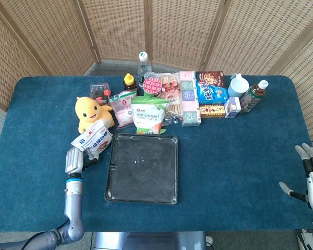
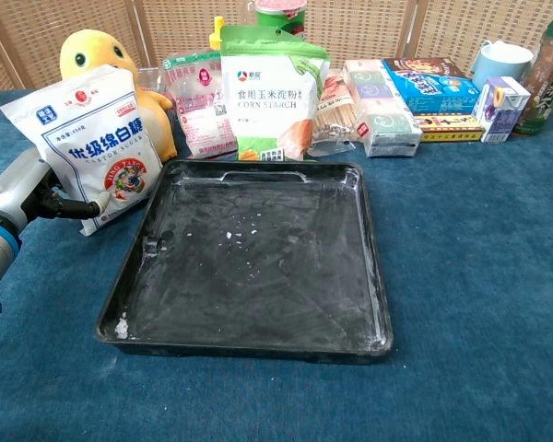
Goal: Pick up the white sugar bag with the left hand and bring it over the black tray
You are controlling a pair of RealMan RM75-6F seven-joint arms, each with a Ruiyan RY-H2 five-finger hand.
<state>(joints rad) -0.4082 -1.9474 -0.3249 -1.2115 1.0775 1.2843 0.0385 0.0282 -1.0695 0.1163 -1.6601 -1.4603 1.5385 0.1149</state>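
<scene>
The white sugar bag (image 1: 93,139) (image 2: 96,150) stands tilted against a yellow plush toy (image 1: 89,110), just left of the black tray (image 1: 142,169) (image 2: 258,276). My left hand (image 1: 75,159) (image 2: 26,190) is at the bag's lower left corner. It grips the bag there, with a dark finger (image 2: 75,208) lying across the bag's front. The bag's bottom edge is level with the tray's far left corner, outside the tray. My right hand (image 1: 311,178) hovers at the table's far right edge, fingers spread and holding nothing.
A row of groceries lines the back of the table: a corn starch pouch (image 2: 269,85), pink packets (image 2: 201,103), boxes (image 2: 381,106), a blue snack bag (image 1: 213,94), bottles (image 1: 254,95) and a white jug (image 1: 238,84). Blue cloth (image 1: 235,166) covers the table.
</scene>
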